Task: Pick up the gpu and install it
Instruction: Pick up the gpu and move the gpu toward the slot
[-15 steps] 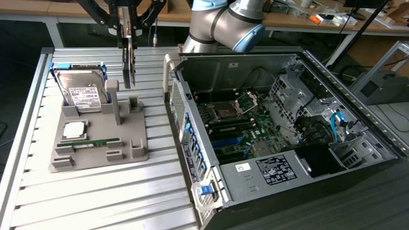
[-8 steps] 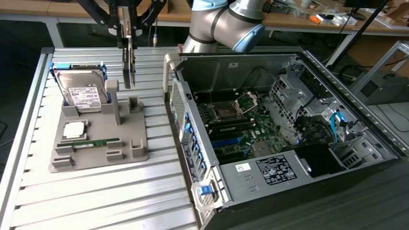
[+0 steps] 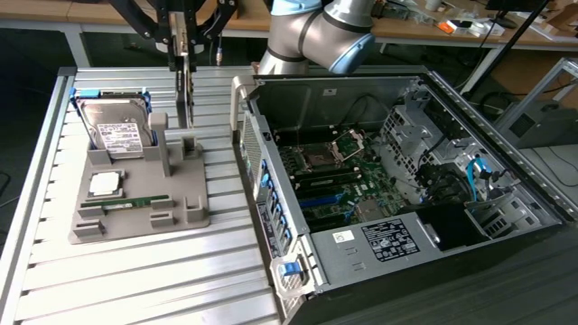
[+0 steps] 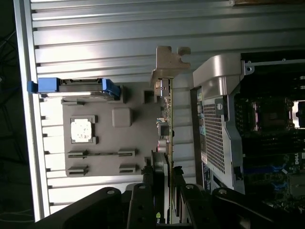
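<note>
- Gpu (image 3: 187, 95) hangs upright over the grey holder (image 3: 181, 196), beside the case (image 3: 316, 101).
- Gripper (image 3: 183, 44) fingers clamp its top edge.
- We judge it light, stiff, fragile; best held by its edges.

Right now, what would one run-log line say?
gripper: shut on thin dark gpu card with silvery bracket; card: upright, held above grey plastic holder tray

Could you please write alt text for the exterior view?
The gripper holds the gpu edge-on over the edge of a grey tray carrying a hard drive and memory stick; an open computer case stands at the exterior view's right.
</note>
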Motion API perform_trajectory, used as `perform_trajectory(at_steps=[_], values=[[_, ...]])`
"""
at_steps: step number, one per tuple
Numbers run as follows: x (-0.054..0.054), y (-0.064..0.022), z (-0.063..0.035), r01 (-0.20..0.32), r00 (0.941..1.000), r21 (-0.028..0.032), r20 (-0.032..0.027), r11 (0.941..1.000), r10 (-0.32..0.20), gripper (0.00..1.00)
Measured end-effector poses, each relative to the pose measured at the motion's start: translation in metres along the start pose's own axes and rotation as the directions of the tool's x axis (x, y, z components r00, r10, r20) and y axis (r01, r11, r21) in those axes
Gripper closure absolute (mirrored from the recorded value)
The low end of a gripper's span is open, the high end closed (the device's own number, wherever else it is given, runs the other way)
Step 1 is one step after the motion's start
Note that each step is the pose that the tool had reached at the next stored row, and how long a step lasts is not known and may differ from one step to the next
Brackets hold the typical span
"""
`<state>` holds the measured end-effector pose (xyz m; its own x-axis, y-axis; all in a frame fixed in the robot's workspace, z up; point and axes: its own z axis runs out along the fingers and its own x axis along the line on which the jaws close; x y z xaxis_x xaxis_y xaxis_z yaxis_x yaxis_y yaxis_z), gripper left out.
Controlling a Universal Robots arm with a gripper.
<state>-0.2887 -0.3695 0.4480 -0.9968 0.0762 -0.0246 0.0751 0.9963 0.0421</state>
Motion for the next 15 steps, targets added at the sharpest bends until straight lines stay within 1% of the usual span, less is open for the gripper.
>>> perform_trajectory(at_steps=[3,15], values=[[-0.0037,-0.0014,0.0,0.0,1.0,0.0001,0.0,1.0,0.0,0.73],[-0.0109,-0.0025,0.0002,0.0,1.0,0.0002,0.0001,1.0,0.0,0.73]])
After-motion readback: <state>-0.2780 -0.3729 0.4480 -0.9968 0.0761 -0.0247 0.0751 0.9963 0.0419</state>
